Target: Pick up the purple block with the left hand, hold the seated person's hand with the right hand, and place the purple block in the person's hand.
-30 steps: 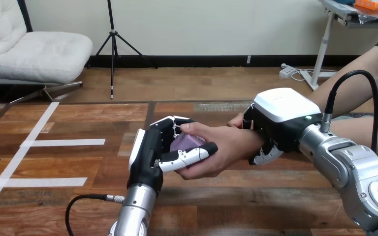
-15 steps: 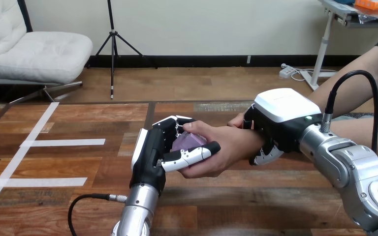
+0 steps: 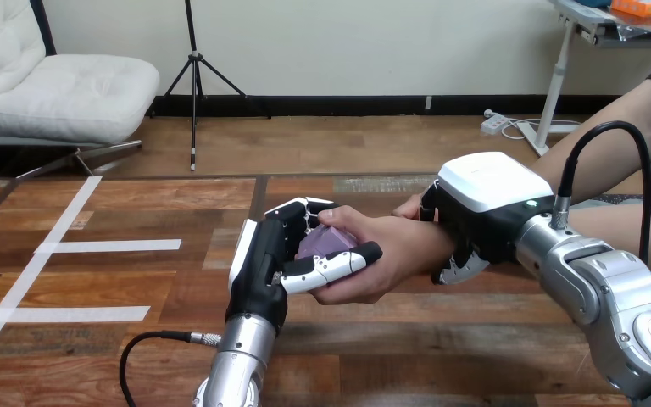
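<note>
A purple block [image 3: 326, 243] lies in the palm of the person's hand [image 3: 381, 259], which reaches in from the right over the middle of the table. My left hand [image 3: 263, 263] is shut on the block, its fingers over the top and its thumb across the front. The person's thumb rests on the block's upper edge. My right hand [image 3: 475, 216] is shut on the person's wrist, fingers curled under it and the white back shell on top.
White tape strips [image 3: 106, 246] mark the wooden table [image 3: 136, 356] at the left. The person's forearm [image 3: 610, 144] runs off to the upper right. A black cable [image 3: 148, 343] loops by my left forearm near the front edge.
My left hand has barely moved, with the block still in the person's palm. My right hand has stayed on the wrist.
</note>
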`<state>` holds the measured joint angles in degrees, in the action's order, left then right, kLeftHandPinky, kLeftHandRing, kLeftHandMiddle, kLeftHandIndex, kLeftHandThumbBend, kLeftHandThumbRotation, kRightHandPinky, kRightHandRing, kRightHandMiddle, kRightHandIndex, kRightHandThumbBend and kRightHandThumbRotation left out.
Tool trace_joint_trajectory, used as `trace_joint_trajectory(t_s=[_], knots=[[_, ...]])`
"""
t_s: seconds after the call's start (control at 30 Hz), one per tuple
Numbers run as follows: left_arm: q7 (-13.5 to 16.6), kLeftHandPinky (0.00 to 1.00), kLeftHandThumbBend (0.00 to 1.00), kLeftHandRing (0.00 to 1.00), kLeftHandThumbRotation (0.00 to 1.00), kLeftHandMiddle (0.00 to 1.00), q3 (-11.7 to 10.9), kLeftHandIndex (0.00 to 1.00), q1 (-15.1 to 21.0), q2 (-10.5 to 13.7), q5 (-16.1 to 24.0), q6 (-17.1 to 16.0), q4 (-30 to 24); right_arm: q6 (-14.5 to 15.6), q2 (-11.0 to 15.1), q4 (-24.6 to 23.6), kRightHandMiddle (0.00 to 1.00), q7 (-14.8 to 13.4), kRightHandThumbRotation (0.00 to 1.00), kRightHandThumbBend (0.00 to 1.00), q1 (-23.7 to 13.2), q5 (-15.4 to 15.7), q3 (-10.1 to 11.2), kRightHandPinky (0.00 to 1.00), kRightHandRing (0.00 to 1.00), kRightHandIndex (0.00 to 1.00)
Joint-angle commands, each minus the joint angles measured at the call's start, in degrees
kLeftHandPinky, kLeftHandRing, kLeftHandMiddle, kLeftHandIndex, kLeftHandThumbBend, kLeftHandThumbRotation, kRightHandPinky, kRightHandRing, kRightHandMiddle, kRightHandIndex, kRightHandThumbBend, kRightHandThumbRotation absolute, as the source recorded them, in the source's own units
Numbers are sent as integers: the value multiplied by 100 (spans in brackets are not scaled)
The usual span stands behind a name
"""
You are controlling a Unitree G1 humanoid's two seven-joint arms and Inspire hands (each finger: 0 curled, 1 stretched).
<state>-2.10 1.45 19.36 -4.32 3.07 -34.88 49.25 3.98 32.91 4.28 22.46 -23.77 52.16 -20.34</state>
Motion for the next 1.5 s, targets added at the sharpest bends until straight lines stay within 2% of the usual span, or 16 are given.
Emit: trace_joint_trajectory(t_s=[0.0, 0.17, 0.2, 0.43, 0.47, 0.6, 1.07, 1.47], knots=[[-230, 36, 85, 43, 14, 50, 169, 52, 508, -144, 23, -114, -65, -74, 102, 90, 59, -204, 0, 63, -458, 130, 46, 43, 50, 62], [-429, 42, 85, 50, 17, 57, 238, 59, 517, -44, 61, -47, -79, -184, 124, 95, 62, -312, 0, 63, -397, 140, 73, 45, 53, 66], [-457, 47, 87, 55, 21, 62, 254, 64, 519, -22, 84, -31, -85, -192, 123, 101, 64, -326, 0, 63, -391, 147, 75, 47, 56, 68], [-568, 65, 91, 72, 32, 77, 362, 79, 536, 144, 318, -93, -65, -253, 137, 111, 70, -424, 0, 65, -335, 203, 95, 52, 63, 73], [-575, 70, 92, 76, 35, 81, 368, 83, 539, 158, 341, -87, -65, -255, 134, 120, 71, -427, 0, 66, -332, 200, 99, 54, 65, 74], [-611, 77, 94, 82, 39, 86, 376, 87, 550, 189, 368, -101, -55, -291, 135, 159, 73, -478, 0, 67, -320, 173, 117, 56, 67, 76], [-749, 87, 99, 92, 46, 95, 346, 95, 570, 222, 297, -44, -67, -269, 154, 180, 81, -428, 0, 71, -315, 194, 104, 70, 78, 81], [-775, 90, 100, 97, 50, 99, 351, 99, 577, 269, 353, -7, -93, -243, 157, 186, 86, -405, 0, 76, -306, 183, 98, 79, 84, 85]])
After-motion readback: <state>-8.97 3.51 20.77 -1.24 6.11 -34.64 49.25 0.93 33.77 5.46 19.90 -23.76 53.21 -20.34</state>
